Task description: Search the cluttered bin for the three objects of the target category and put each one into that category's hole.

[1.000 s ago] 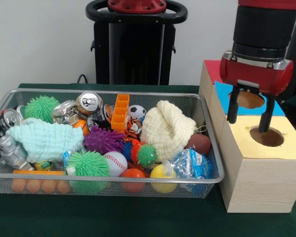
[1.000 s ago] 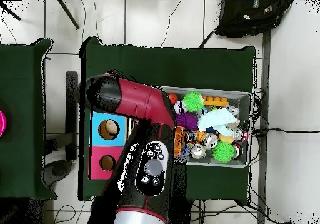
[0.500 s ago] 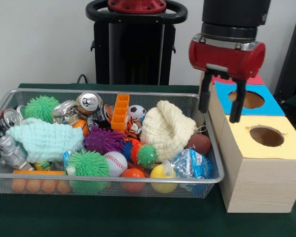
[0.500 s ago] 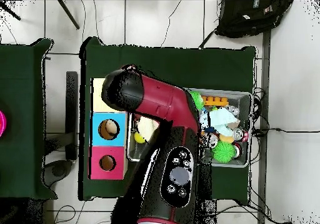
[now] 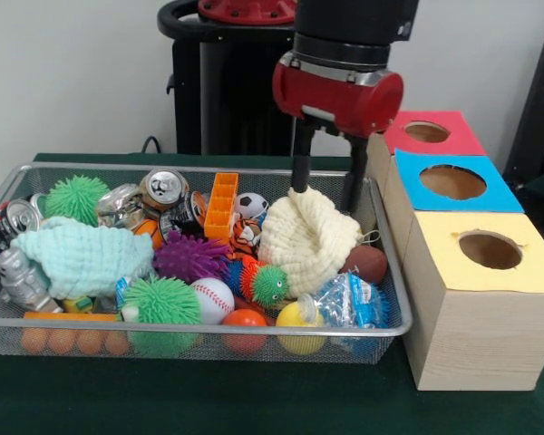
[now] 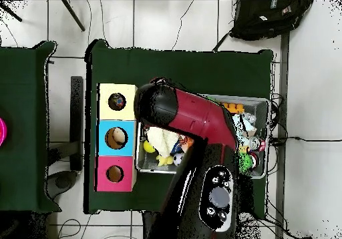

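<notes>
Front view: gripper [image 5: 325, 192] hangs over the right half of the wire mesh bin [image 5: 392, 272], its two black fingers [image 5: 301, 169] spread apart with nothing between them, tips at the top of the cream knitted cloth [image 5: 310, 237]; whether they touch it cannot be told. Bin contents readable from this view: crushed drink cans [image 5: 164, 188] at the back left, a mint-green cloth [image 5: 80, 256], green spiky balls [image 5: 75, 197], a purple spiky ball [image 5: 189, 257], a baseball [image 5: 213, 299], a small soccer ball [image 5: 251, 206], an orange block tray [image 5: 221, 207], a brown mini football [image 5: 367, 264], a yellow ball [image 5: 300, 327], a crinkled clear wrapper [image 5: 348, 303] and a row of orange balls [image 5: 69, 340] along the near wall. No can or wrapper lettering is legible.

Right of the bin stands a wooden box row with round holes: yellow top [image 5: 490, 249] nearest, blue top [image 5: 453, 181] in the middle, red top [image 5: 428, 132] farthest.

Overhead view: the red arm [image 6: 190, 119] covers most of the bin, so the gripper is hidden. Here something small and dark shows inside the yellow hole [image 6: 117, 102] and a pale object inside the blue hole [image 6: 116, 138]; the front view shows neither.

Surface: dark green cloth-covered table [image 6: 180, 69] on a pale tiled floor [image 6: 160, 19]. A second green table [image 6: 25, 126] stands aside, a black bag [image 6: 270, 16] lies on the floor.
</notes>
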Available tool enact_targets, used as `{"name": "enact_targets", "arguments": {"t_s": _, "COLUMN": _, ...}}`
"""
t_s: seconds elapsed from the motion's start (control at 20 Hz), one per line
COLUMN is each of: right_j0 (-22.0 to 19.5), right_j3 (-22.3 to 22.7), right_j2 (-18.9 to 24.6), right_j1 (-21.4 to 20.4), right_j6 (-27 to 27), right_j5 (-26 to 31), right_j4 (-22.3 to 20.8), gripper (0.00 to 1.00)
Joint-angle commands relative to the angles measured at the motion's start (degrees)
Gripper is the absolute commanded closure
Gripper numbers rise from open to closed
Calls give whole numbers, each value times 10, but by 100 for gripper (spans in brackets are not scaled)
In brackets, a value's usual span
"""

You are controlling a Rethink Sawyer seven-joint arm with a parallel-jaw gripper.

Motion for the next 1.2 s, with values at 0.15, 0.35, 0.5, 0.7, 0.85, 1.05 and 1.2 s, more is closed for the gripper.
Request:
{"name": "enact_targets", "arguments": {"t_s": 0.15, "right_j0": -63, "right_j3": 62, "right_j2": 95, "right_j1": -2, "right_j6": -98, "right_j5": 13, "right_j4": -68, "gripper": 0}}
{"name": "enact_targets", "arguments": {"t_s": 0.35, "right_j0": -88, "right_j3": 59, "right_j2": 121, "right_j1": -6, "right_j6": -120, "right_j5": 25, "right_j4": -96, "gripper": 0}}
{"name": "enact_targets", "arguments": {"t_s": 0.5, "right_j0": -94, "right_j3": 71, "right_j2": 124, "right_j1": -33, "right_j6": -119, "right_j5": 46, "right_j4": -114, "gripper": 0}}
{"name": "enact_targets", "arguments": {"t_s": 0.7, "right_j0": -117, "right_j3": 84, "right_j2": 140, "right_j1": -47, "right_j6": -125, "right_j5": 45, "right_j4": -140, "gripper": 0}}
{"name": "enact_targets", "arguments": {"t_s": 0.85, "right_j0": -133, "right_j3": 83, "right_j2": 154, "right_j1": -44, "right_j6": -130, "right_j5": 41, "right_j4": -159, "gripper": 0}}
{"name": "enact_targets", "arguments": {"t_s": 1.05, "right_j0": -157, "right_j3": 70, "right_j2": 180, "right_j1": -40, "right_j6": -146, "right_j5": 52, "right_j4": -177, "gripper": 0}}
{"name": "enact_targets", "arguments": {"t_s": 1.2, "right_j0": -177, "right_j3": 72, "right_j2": 197, "right_j1": -41, "right_j6": -155, "right_j5": 58, "right_j4": -191, "gripper": 0}}
